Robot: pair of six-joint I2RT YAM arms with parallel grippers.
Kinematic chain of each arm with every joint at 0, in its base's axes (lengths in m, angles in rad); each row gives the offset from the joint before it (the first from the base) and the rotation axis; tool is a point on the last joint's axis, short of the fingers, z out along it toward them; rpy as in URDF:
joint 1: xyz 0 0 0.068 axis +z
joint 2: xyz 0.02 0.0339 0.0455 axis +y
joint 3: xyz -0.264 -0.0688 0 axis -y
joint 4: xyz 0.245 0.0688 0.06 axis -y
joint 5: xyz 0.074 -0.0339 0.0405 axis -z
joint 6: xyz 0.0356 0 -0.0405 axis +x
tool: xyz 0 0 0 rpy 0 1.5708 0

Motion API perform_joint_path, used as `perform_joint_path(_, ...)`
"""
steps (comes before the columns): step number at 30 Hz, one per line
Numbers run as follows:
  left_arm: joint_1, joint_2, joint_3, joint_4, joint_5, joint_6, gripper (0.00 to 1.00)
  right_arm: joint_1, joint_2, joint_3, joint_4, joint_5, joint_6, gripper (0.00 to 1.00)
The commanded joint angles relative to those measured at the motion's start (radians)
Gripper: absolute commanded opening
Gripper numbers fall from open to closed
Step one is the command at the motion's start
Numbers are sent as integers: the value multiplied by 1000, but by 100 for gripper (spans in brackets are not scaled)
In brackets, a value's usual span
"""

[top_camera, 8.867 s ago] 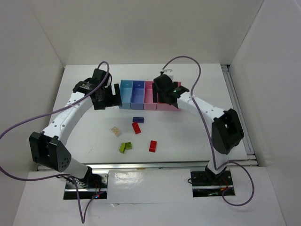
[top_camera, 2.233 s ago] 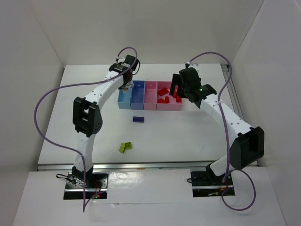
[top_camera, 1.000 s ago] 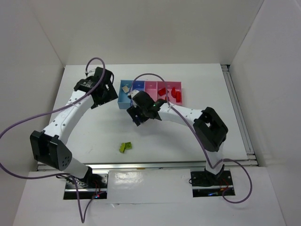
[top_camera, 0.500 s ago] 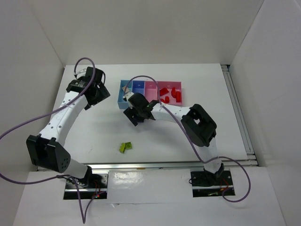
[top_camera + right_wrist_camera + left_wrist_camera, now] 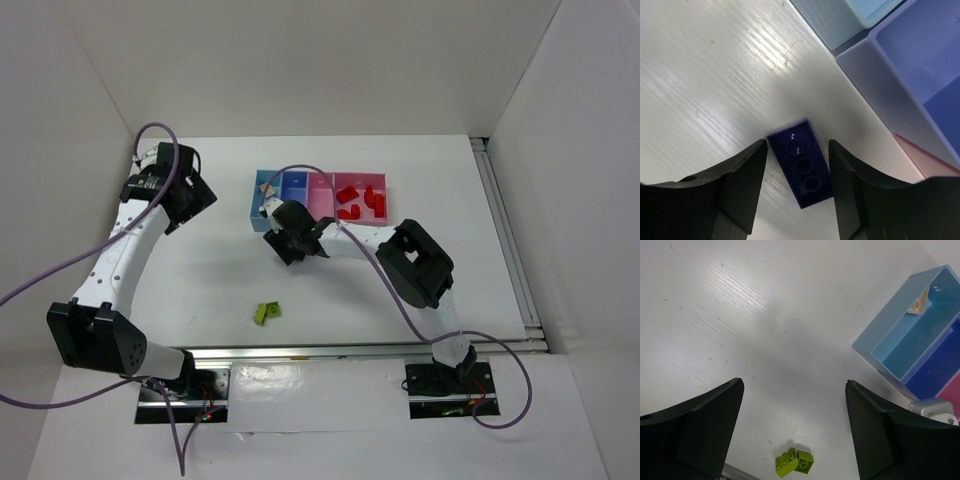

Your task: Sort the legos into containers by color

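The dark blue lego [image 5: 801, 169] lies flat on the table, just in front of the containers. My right gripper [image 5: 797, 149] [image 5: 285, 243] is low over it, one finger close on each side. The left finger [image 5: 747, 175] is at its corner and a small gap shows on the right. From above this lego is hidden under the gripper. The lime green lego [image 5: 266, 312] [image 5: 795, 463] lies near the front edge. A beige lego [image 5: 918, 305] sits in the light blue tray [image 5: 262, 203]. Several red legos [image 5: 360, 198] fill the wider pink tray [image 5: 383, 212]. My left gripper [image 5: 190, 203] [image 5: 794, 385] hangs open and empty at the far left.
The periwinkle tray [image 5: 296, 183] [image 5: 920, 60] and the narrow pink tray [image 5: 320, 186] hold nothing that I can see. White walls enclose the table on three sides. A metal rail [image 5: 505, 240] runs along the right edge.
The left arm has drawn back to the left, away from the trays. The right gripper's jaws have narrowed around the dark blue lego.
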Motion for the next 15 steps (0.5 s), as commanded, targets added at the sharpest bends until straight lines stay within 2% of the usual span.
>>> perform_joint_path(1, 19, -14, -5, 44, 64, 34, 94, -5, -23, -57, 30, -65, 34, 58)
perform_joint_path(5, 29, -14, 5, 55, 75, 57, 94, -5, -82, -88, 30, -90, 59, 41)
perform_joint_path(7, 49, -14, 16, 55, 75, 57, 94, -5, -133, -105, 30, -53, 77, 36)
perform_joint_path(15, 69, -25, 36, 69, 145, 76, 94, 4, -290, -44, -34, 158, 157, 38)
